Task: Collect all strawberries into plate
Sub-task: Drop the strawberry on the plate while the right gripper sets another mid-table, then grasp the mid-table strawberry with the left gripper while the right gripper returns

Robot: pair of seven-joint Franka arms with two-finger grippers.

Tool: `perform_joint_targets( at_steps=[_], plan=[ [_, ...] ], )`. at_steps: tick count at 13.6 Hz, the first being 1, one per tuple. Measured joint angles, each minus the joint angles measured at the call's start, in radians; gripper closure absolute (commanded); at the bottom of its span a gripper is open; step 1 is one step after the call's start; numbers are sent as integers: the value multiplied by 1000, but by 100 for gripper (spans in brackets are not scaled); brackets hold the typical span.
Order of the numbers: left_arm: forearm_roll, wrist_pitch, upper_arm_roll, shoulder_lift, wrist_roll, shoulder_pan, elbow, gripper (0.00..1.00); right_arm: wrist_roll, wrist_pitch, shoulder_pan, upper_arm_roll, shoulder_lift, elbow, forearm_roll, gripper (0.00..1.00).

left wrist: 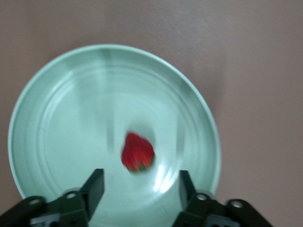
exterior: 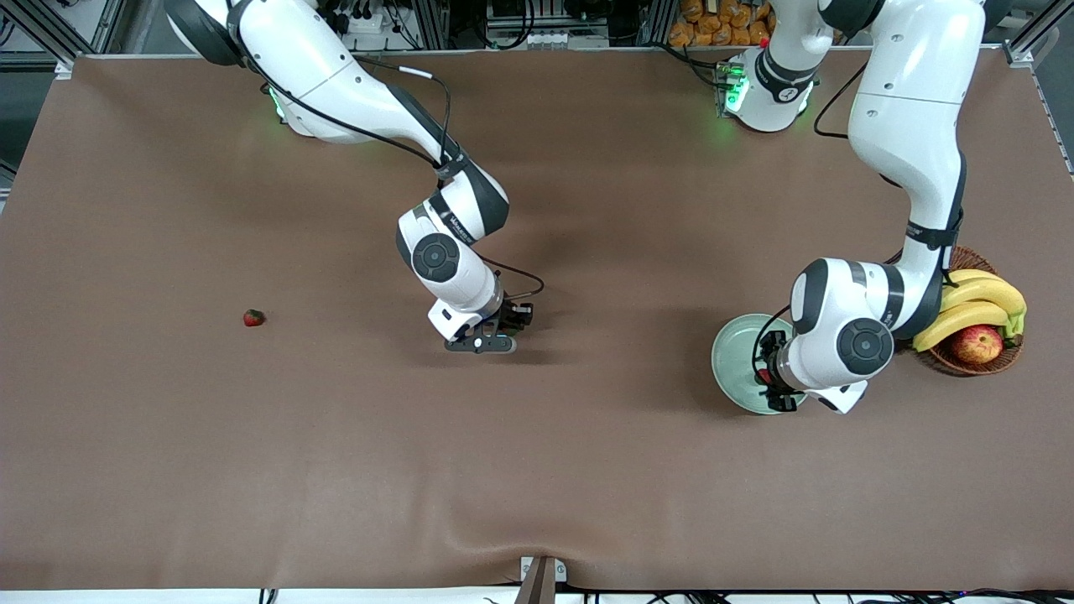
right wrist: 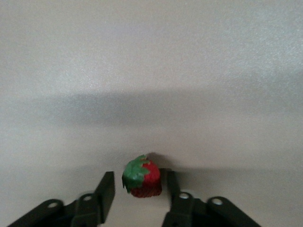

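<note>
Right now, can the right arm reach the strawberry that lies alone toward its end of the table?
Probably yes. That strawberry lies alone on the bare brown table, with nothing around it. But another strawberry sits between the fingers of the right gripper, so it should deal with that one first.

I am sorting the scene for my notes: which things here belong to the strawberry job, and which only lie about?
Belong: plate; strawberry on the plate; strawberry between the right gripper's fingers; strawberry alone toward the right arm's end.
Lying about: basket, bananas, apple.

Even overhead light casts soft arm shadows; the strawberry [left wrist: 138, 152] over the glary plate [left wrist: 42, 94] is motion-blurred.
</note>
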Motion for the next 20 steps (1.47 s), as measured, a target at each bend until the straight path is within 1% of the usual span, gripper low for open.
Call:
perform_joint_targets(
  at_steps=[3, 4, 6, 8, 9, 11, 14, 16, 17, 18, 20],
  plan=[
    [0, 14, -25, -19, -1, -69, 8, 0, 6, -6, -20, -12, -6, 29, 1, 0],
    [0, 15, -28, -21, -4, -107, 15, 0, 6, -41, -44, -14, -17, 47, 1, 0],
    [0, 17, -32, -22, -9, -183, 35, 0, 6, -187, -109, -17, -64, 88, 2, 0],
    [0, 17, -34, -15, -18, -262, 67, 0, -14, -358, -198, -20, -135, 118, 1, 0],
    [0, 17, -35, -5, -25, -301, 86, 0, -53, -430, -243, -21, -163, 118, 1, 0],
    [0, 20, -35, 29, -48, -374, 136, 0, -168, -549, -333, -25, -182, 114, -1, 0],
    [0, 44, -35, 114, -62, -482, 247, 0, -384, -600, -480, -40, -176, 75, -10, 0],
    [0, 133, -33, 171, -57, -539, 290, 0, -532, -622, -558, -68, -173, 50, -12, 0],
    [0, 182, -32, 194, -41, -558, 298, 0, -578, -632, -576, -94, -173, 42, -21, 0],
    [0, 218, -31, 212, -12, -573, 304, 0, -612, -634, -582, -117, -173, 36, -47, 0],
    [0, 249, -30, 235, 69, -592, 312, 0, -655, -634, -587, -140, -174, 28, -120, 0]
  ],
)
